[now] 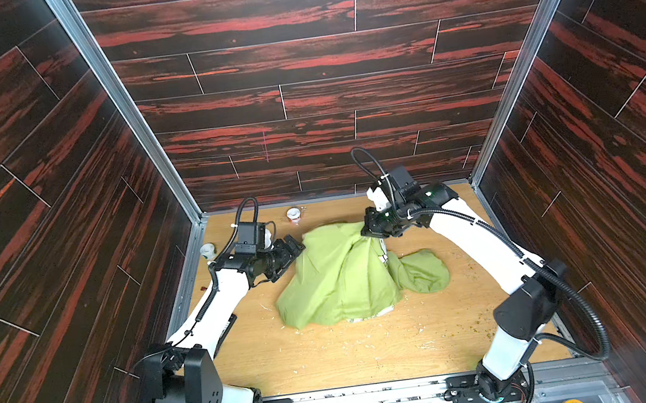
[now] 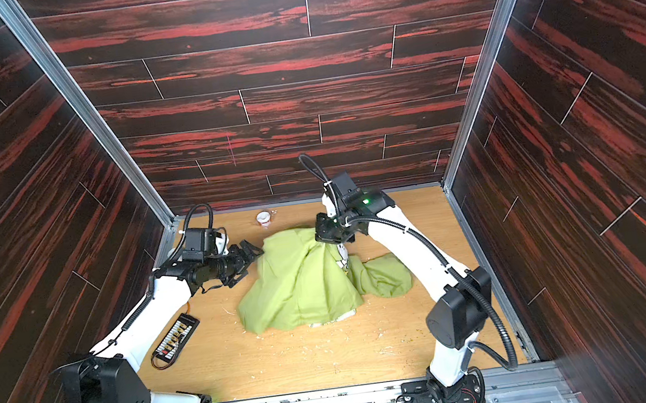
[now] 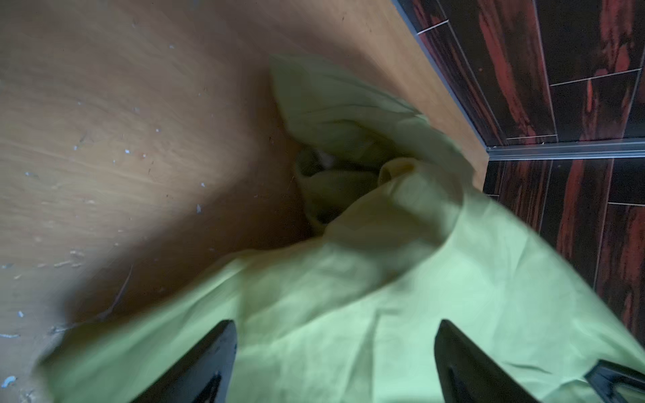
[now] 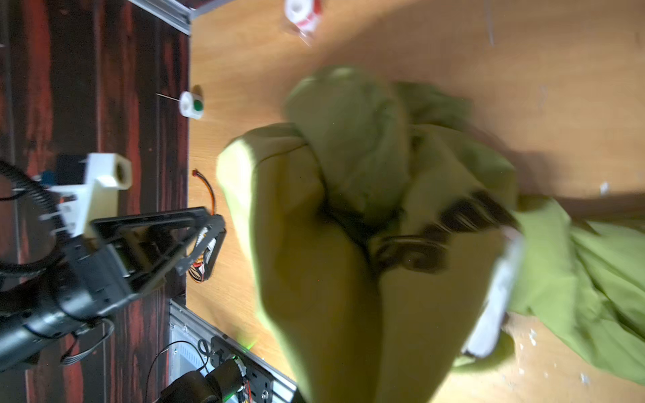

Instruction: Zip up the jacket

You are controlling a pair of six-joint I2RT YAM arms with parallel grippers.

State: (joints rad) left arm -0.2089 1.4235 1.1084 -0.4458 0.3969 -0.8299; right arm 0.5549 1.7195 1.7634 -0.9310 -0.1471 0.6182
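The lime-green jacket (image 1: 334, 276) (image 2: 298, 285) stands bunched like a tent in the middle of the wooden floor, its peak pulled up at the back right. My right gripper (image 1: 371, 235) (image 2: 328, 238) is shut on that peak. In the right wrist view the jacket (image 4: 314, 244) fills the middle of the frame and hides the fingers; a strip of white print (image 4: 499, 289) with dark marks shows. My left gripper (image 1: 296, 250) (image 2: 254, 253) (image 3: 335, 328) is open just off the jacket's left edge, with green cloth (image 3: 349, 296) under its spread fingers but nothing held. The zipper is not visible.
A white roll (image 1: 293, 213) (image 2: 264, 217) lies at the back wall and another (image 1: 208, 251) sits behind the left arm. A black board with wires (image 2: 176, 337) lies by the left arm. Dark wood-patterned walls (image 1: 61, 201) enclose three sides. White crumbs litter the floor (image 1: 373, 351).
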